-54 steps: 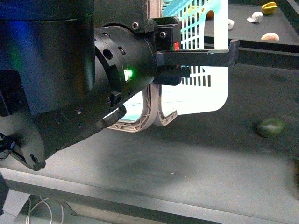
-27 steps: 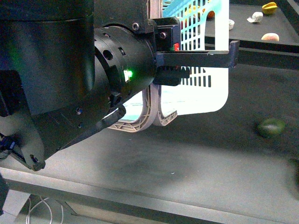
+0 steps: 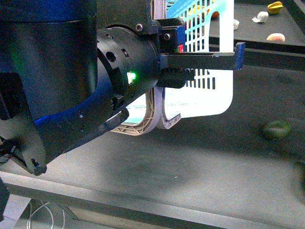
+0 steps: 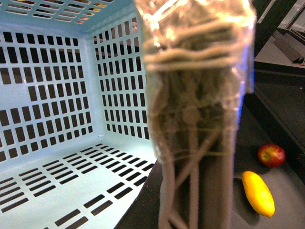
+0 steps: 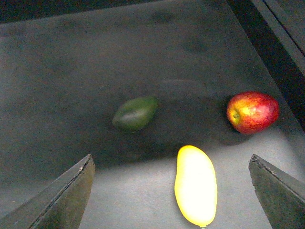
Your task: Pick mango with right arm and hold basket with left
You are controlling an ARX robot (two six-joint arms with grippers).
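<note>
Basket: turquoise plastic, smooth, slight sheen, slotted walls. Handle: grey-brown ribbed plastic, matt; its upper part is wrapped in clear film, crinkled and glossy. Mango: smooth yellow skin, soft gloss. Apple, right of frame: waxy, glossy. Green fruit: dull, matt. Table: dark, matt, faintly grainy. Left arm casing: black, smooth, semi-gloss.

Robotics test lab. Indicators: a bare dark grey worktable, loose white cables hanging below the worktable's front edge, and a second bench beyond the worktable carrying scattered sample objects.
</note>
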